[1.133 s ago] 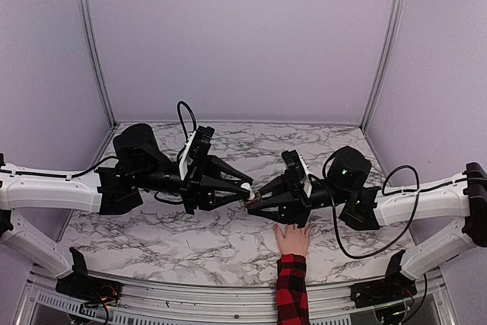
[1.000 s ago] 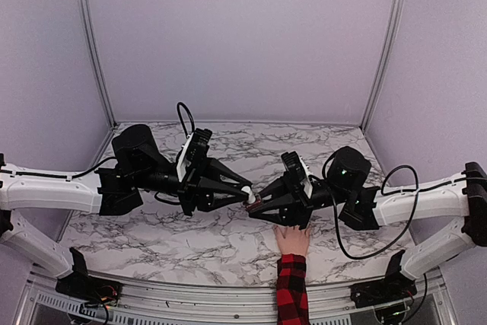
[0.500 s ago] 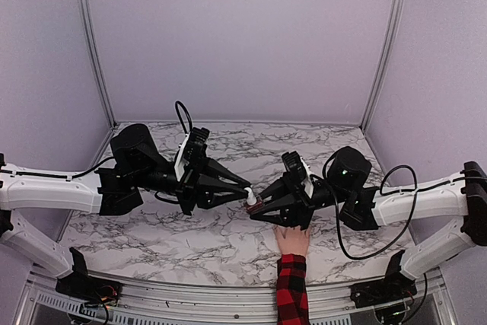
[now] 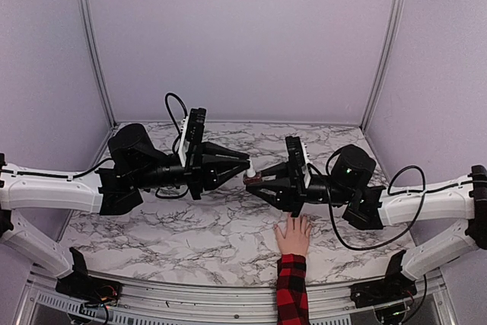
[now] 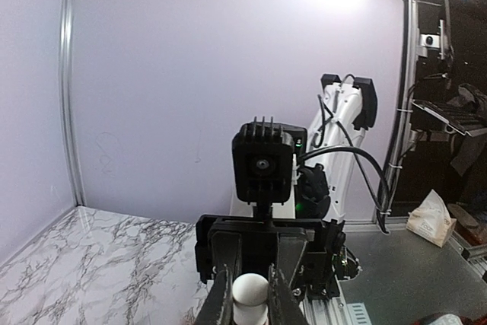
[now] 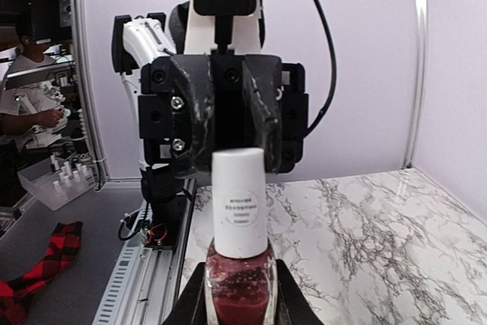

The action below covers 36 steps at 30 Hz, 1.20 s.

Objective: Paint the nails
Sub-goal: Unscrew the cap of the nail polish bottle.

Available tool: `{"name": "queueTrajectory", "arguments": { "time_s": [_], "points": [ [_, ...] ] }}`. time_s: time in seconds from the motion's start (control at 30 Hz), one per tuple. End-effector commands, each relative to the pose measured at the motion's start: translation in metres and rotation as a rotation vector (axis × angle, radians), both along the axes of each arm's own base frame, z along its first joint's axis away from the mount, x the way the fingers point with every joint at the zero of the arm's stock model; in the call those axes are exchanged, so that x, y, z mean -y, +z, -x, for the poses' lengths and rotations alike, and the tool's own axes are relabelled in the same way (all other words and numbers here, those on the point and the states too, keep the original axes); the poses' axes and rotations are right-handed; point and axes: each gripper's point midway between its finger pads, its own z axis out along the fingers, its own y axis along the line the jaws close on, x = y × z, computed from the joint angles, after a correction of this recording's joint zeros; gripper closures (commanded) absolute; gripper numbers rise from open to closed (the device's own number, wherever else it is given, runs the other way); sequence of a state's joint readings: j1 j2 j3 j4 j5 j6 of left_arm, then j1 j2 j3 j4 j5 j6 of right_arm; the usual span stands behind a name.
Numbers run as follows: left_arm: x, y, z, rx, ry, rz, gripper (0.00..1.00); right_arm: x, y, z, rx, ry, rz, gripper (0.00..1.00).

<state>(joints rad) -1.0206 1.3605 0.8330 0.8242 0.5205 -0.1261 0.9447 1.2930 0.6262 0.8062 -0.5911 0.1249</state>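
A pale hand (image 4: pixel 293 235) with a red-and-black plaid sleeve (image 4: pixel 289 294) lies flat on the marble table near the front edge. Its nails are too small to make out. A dark red nail-polish bottle (image 6: pixel 238 298) with a white cap (image 6: pixel 238 203) is held in the air above and behind the hand. My right gripper (image 4: pixel 257 180) is shut on the bottle's glass body, also in the right wrist view (image 6: pixel 238 306). My left gripper (image 4: pixel 247 166) is shut on the white cap (image 5: pixel 251 294) from the opposite side.
The marble table (image 4: pixel 190 226) ends at metal rails along the front. Purple walls close the back and sides. Both arms meet over the table's middle. A red-and-black cloth (image 6: pixel 34 264) shows low at the left of the right wrist view.
Both grippers have risen and moved back from the hand with the bottle between them. The hand's fingers, partly covered before, now show fully.
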Motion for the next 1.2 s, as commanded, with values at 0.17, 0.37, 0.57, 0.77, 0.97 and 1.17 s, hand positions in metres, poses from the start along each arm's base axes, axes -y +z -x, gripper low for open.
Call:
{"name": "queueTrajectory", "arguments": {
  "time_s": [0.17, 0.37, 0.57, 0.77, 0.97, 1.17],
  "points": [
    [0.008, -0.015, -0.05, -0.171, 0.246, 0.028, 1.0, 0.006, -0.008, -0.077, -0.03, -0.415, 0.069, 1.0],
    [0.0, -0.031, -0.081, -0.246, 0.437, 0.033, 1.0, 0.007, -0.018, -0.097, -0.062, -0.506, 0.093, 1.0],
    [-0.012, -0.048, -0.104, -0.315, 0.583, 0.01, 0.98, 0.008, -0.026, -0.104, -0.074, -0.543, 0.124, 1.0],
    [-0.019, -0.039, -0.099, -0.295, 0.544, 0.012, 0.64, 0.008, -0.029, -0.1, -0.066, -0.522, 0.142, 1.0],
    [-0.014, -0.032, -0.07, -0.229, 0.32, -0.02, 0.41, 0.002, -0.025, -0.084, -0.053, -0.418, 0.139, 1.0],
    [-0.019, -0.03, -0.067, -0.235, 0.306, -0.035, 0.45, -0.004, -0.018, -0.056, -0.021, -0.265, 0.127, 1.0]
  ]
}}
